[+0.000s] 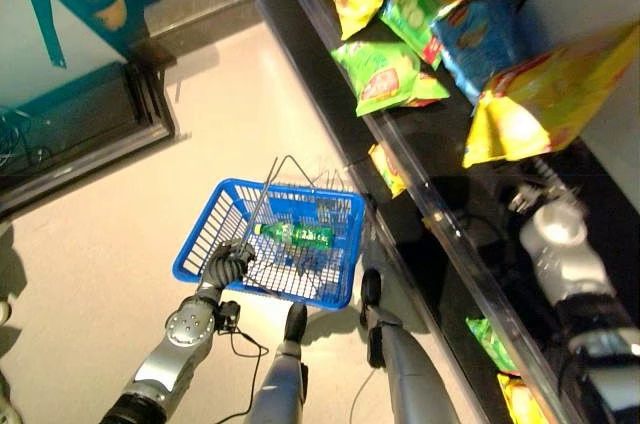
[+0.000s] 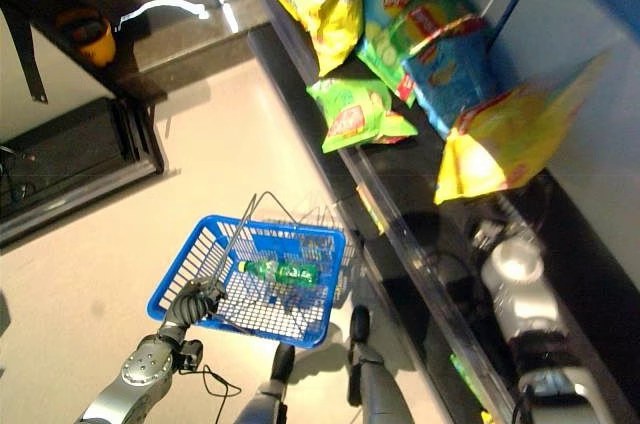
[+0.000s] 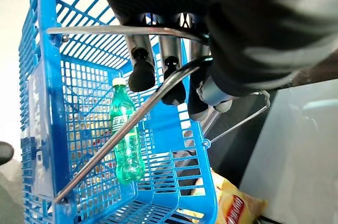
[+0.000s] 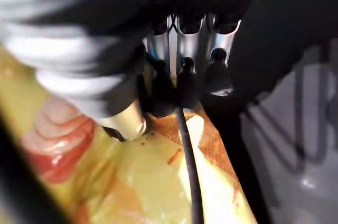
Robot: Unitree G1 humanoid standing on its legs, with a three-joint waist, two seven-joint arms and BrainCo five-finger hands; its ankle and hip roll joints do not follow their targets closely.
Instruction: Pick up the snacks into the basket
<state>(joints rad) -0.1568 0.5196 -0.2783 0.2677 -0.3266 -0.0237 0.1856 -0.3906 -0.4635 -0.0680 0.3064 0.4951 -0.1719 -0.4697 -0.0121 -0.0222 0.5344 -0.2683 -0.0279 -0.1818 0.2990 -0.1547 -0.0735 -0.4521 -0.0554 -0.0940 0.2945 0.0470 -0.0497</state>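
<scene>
The left hand (image 1: 228,266) is curling its fingers (image 3: 141,75) round the wire handle (image 3: 158,96) of the blue basket (image 1: 200,244), which is hanging over the pale floor (image 1: 90,244) beside the black shelf (image 1: 450,234). Just past those fingers, inside the basket, a green bottle (image 3: 125,139) is lying on its side on the mesh bottom. Beyond the basket's far rim, a yellow snack bag (image 3: 235,205) is showing against the shelf. Up on the shelf, yellow, green and blue snack bags (image 1: 395,69) are lying in a loose row. The right hand (image 1: 535,194) is reaching onto the shelf, where its fingers (image 4: 182,84) are pinching the edge of a yellow chip bag (image 1: 550,94), the bag extending beyond the fingertips and tilting up from them.
</scene>
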